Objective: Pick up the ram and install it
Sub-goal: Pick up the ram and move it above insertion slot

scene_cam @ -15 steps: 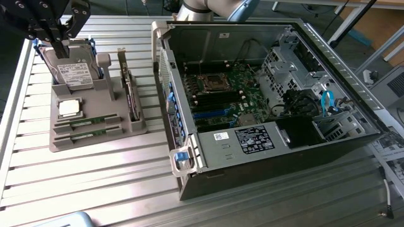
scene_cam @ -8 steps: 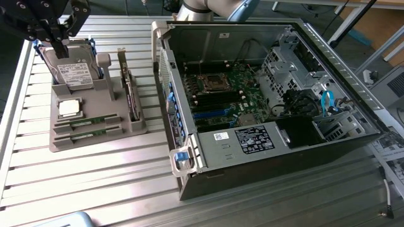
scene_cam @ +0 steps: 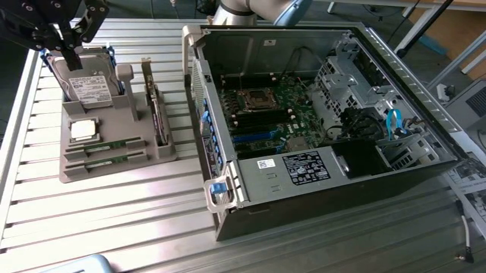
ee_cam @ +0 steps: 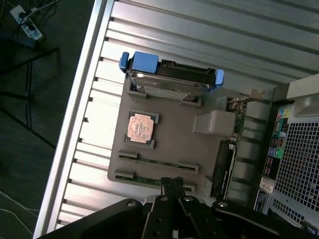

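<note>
The gripper [scene_cam: 70, 57] — jaws shut, holding nothing — hangs over the gray holder [scene_cam: 114, 173]; two ram sticks [scene_cam: 102, 149] lie in its slots beside the processor chip [scene_cam: 83, 129].

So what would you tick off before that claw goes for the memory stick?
1. Claw empty: ok, it holds nothing.
2. Claw open for a grasp: not ok, it is shut.
3. Ram sticks in place: ok, two stand on edge in the grey tray.
4. Claw down at the ram sticks: not ok, it hangs well above the tray.
5. Computer case open: ok, the board inside is in view.
6. Memory slots free: ok, they are empty.
</note>
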Robot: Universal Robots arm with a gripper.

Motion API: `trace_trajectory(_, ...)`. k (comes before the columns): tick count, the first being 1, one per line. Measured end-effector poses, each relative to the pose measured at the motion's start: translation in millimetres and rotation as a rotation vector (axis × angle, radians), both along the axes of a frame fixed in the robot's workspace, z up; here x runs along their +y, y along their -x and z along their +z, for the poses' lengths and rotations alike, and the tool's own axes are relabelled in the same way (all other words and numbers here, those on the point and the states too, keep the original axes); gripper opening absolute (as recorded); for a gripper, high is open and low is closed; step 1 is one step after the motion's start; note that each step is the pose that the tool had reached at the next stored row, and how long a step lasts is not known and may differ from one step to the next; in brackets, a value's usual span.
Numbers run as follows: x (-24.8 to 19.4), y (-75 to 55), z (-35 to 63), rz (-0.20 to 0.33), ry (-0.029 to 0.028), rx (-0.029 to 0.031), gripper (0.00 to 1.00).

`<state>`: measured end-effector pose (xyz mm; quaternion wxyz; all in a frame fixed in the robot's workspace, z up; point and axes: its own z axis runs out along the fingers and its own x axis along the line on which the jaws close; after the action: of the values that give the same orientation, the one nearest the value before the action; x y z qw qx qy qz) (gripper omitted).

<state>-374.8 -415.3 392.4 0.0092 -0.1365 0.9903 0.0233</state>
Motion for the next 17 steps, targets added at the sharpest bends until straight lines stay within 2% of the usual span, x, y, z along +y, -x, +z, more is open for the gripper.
trace_trajectory(17,0.0,-0.6,0.0,0.243,0.0,0.0001,0.1)
